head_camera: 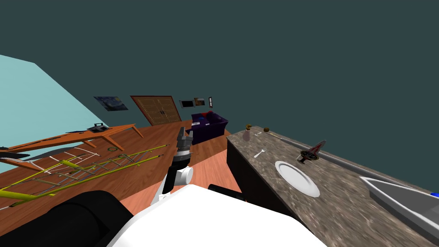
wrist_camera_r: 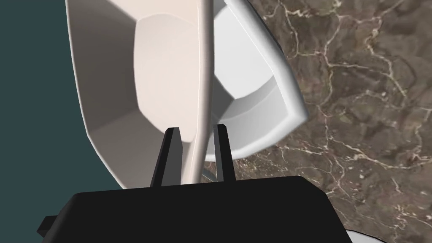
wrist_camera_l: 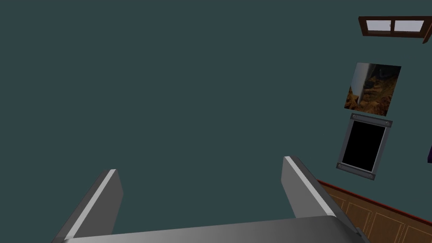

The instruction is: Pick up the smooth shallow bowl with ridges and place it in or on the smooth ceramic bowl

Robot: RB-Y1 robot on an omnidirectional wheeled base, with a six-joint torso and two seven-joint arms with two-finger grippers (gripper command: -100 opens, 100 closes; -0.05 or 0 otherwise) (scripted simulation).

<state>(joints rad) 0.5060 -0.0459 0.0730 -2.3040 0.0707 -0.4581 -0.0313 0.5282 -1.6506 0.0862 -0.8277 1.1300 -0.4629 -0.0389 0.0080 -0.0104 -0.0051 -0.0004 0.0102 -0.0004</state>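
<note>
shallow bowl [wrist_camera_r: 164, 71], cream-white and faceted, is held on edge in the right gripper [wrist_camera_r: 196, 154]. the jaws are narrow and pinch its rim from both sides. the rim runs away from them as a thin pale band. to one side of that band the bowl's broad face shows, with sloping walls round a flat middle and a dark teal wall behind it. on the other side of the band, partly hidden by it, is the white bowl [wrist_camera_r: 257, 80], which has a thick rounded rim and its hollow showing. behind the white bowl lies the tabletop [wrist_camera_r: 363, 105], brown and stone-patterned with pale veins. the held bowl is just beside the white one and overlaps it in the right wrist view; whether the two touch i cannot tell.

in the head view the tabletop runs along the robot's right side. on it are a white plate [head_camera: 297, 178], a fork [head_camera: 260, 152] a little beyond the plate, a small corked bottle [head_camera: 247, 134] near the far end, and a dark red-and-black object [head_camera: 309, 153] close to the wall. the left arm [head_camera: 176, 165] is raised in front of the chest over the wooden floor [head_camera: 205, 167], apart from the tabletop. the left gripper [wrist_camera_l: 199, 164] has its jaws wide with nothing between them.
</note>
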